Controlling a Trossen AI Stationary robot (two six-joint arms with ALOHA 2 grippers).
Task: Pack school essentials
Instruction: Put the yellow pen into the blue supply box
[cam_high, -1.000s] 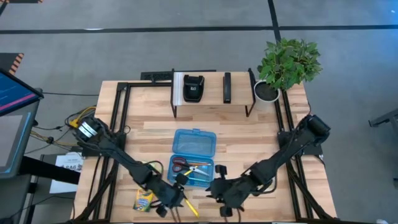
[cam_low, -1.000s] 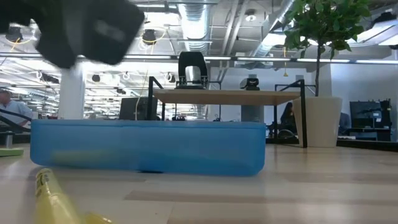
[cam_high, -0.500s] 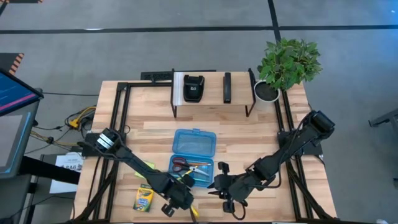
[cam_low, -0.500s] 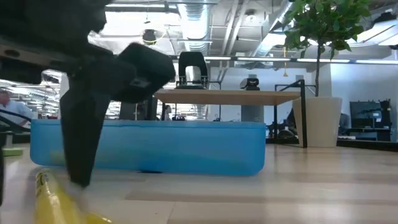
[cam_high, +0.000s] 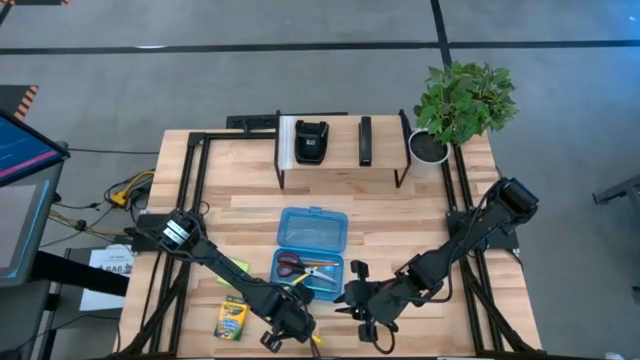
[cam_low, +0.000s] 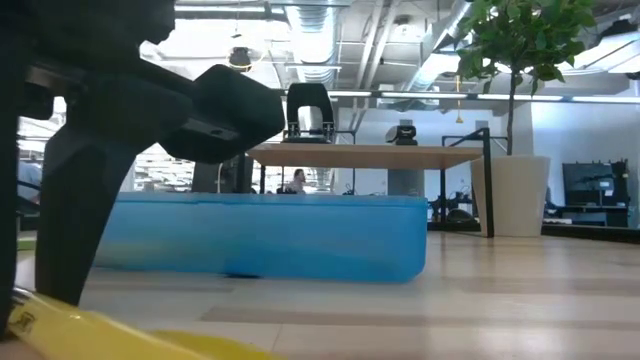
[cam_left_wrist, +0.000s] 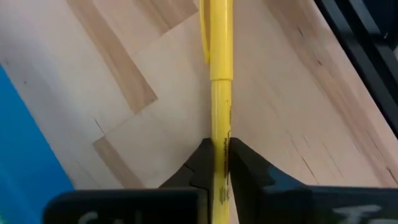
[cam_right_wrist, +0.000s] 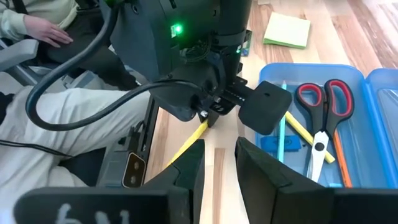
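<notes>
Left gripper (cam_left_wrist: 219, 163) is pinching the slim yellow plastic highlighter (cam_left_wrist: 219, 74) down at the table's near edge, fingers nearly together on the barrel, tips apparently touching the light wooden tabletop (cam_left_wrist: 292, 106). It is likely gripping at the rear part so the long free end can swing toward the translucent blue plastic case (cam_high: 311, 262) just beside it.

The case is lying open, already holding red-handled scissors (cam_right_wrist: 322, 112), a teal pen (cam_right_wrist: 281, 134) and yellow and orange pencils; the blue eraser seems to be there too, but I cannot confirm it. The green sticky-note pad (cam_right_wrist: 286, 30) and the crayon box (cam_high: 230, 320) are sitting outside on the wood, not yet packed.

Right gripper (cam_right_wrist: 217, 163) is hovering near the left one at the front of the table, fingers a little apart and holding nothing, probably waiting its turn.

In the high view, the left wrist is covering most of the highlighter. In the low view, the dark arm is blocking much of the scene, so only a yellow sliver shows, and whether it is lifted is unclear. The black devices on the black metal rack (cam_high: 340, 145) and the potted green plant (cam_high: 462, 102) are standing well apart at the back. A seated person (cam_right_wrist: 56, 112) is partly visible beyond the table.
</notes>
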